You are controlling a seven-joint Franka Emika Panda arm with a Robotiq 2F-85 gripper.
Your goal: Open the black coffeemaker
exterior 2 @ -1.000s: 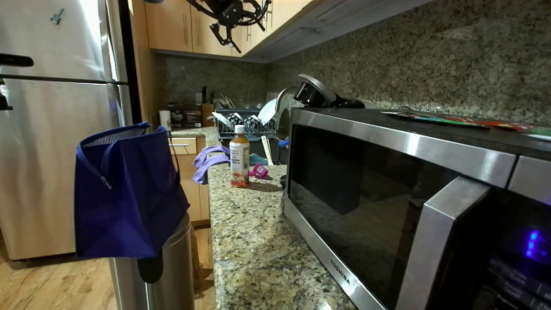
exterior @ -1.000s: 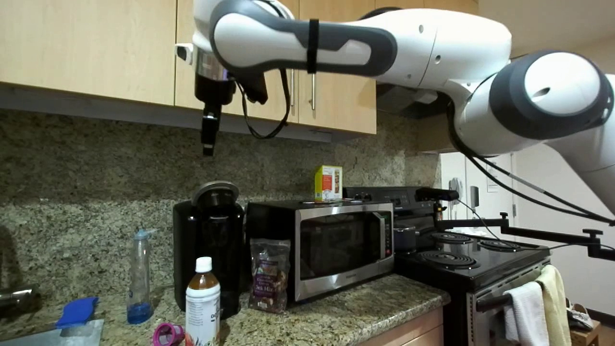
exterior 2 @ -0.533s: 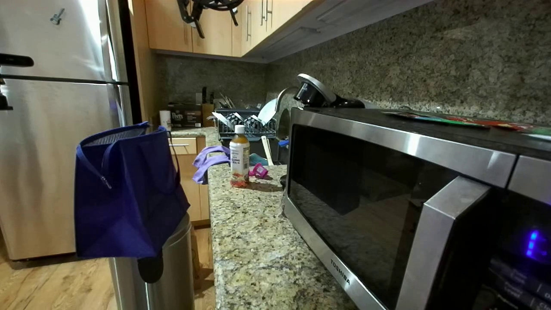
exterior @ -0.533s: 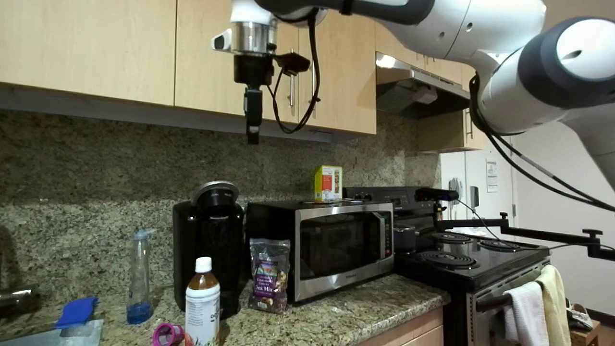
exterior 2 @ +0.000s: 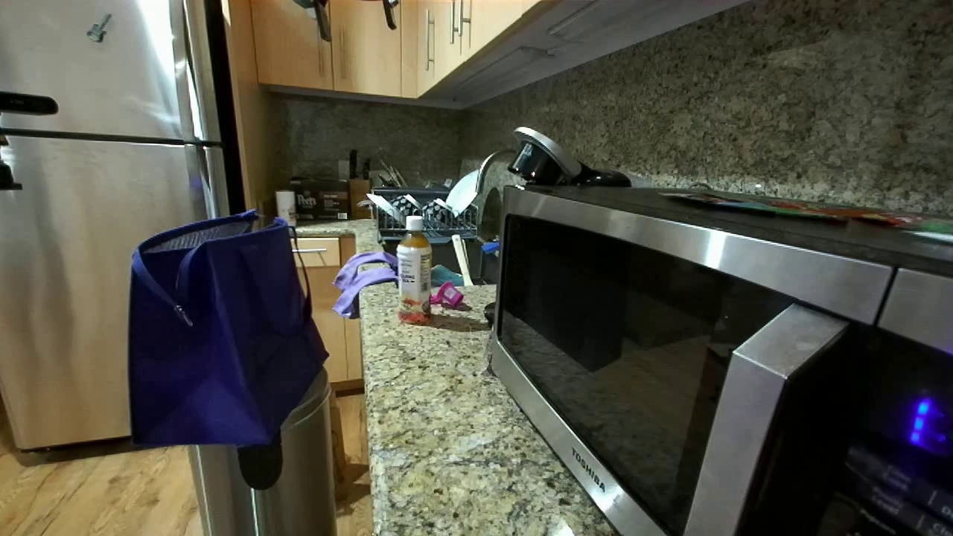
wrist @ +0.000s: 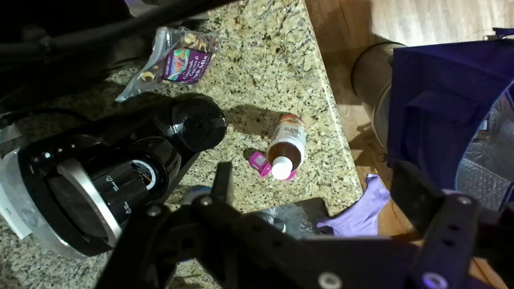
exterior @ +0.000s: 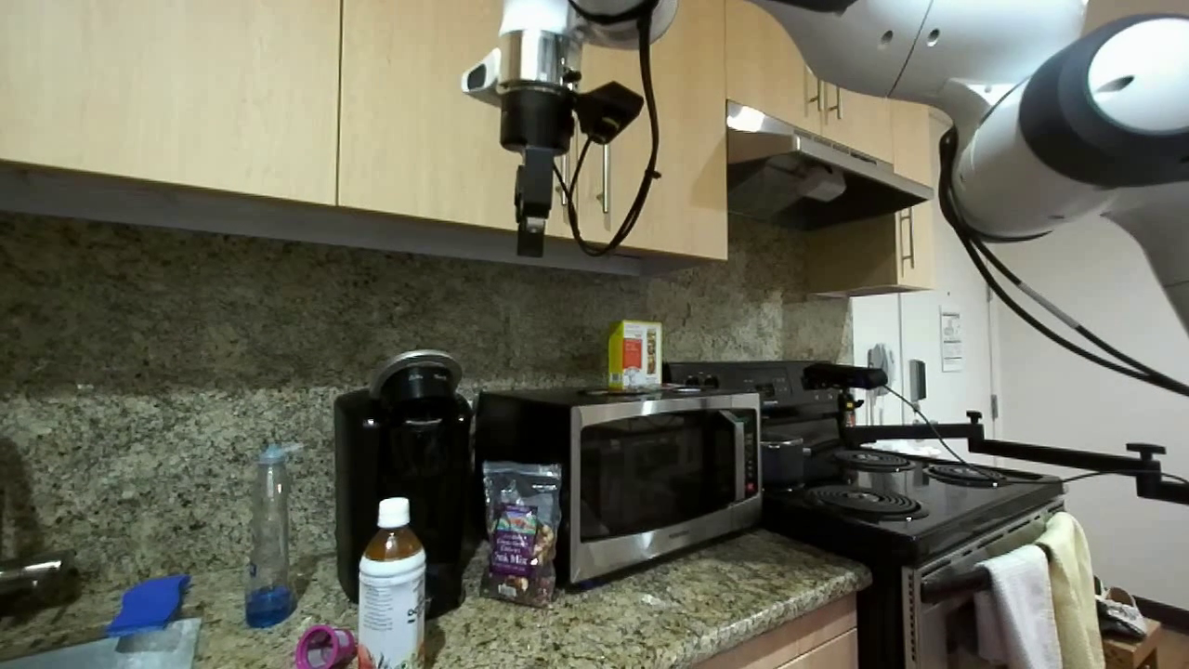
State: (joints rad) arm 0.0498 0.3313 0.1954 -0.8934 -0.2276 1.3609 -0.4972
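Observation:
The black coffeemaker (exterior: 401, 483) stands on the counter left of the microwave. Its silver-rimmed top is tilted up in both exterior views; this raised top (exterior 2: 537, 160) shows above the microwave. In the wrist view the coffeemaker (wrist: 100, 180) lies at the left, with its lid raised and the round pod holder showing. My gripper (exterior: 530, 243) points down, high above the front of the counter and in front of the coffeemaker, touching nothing. Its fingers (exterior 2: 358, 26) show at the top edge of an exterior view. In the wrist view the jaws (wrist: 318, 182) are wide apart with nothing between them.
A microwave (exterior: 664, 465) stands beside the coffeemaker. A tea bottle (exterior: 393, 595), a trek mix bag (exterior: 523, 539) and a clear water bottle (exterior: 269, 539) stand in front and around. A pink cup (wrist: 257, 162) lies near the tea bottle. Upper cabinets (exterior: 464, 139) are behind my gripper.
My arm and gripper have moved up and away from above the coffeemaker, toward the microwave side. The jaws stay apart. The coffeemaker and the other objects have not moved.

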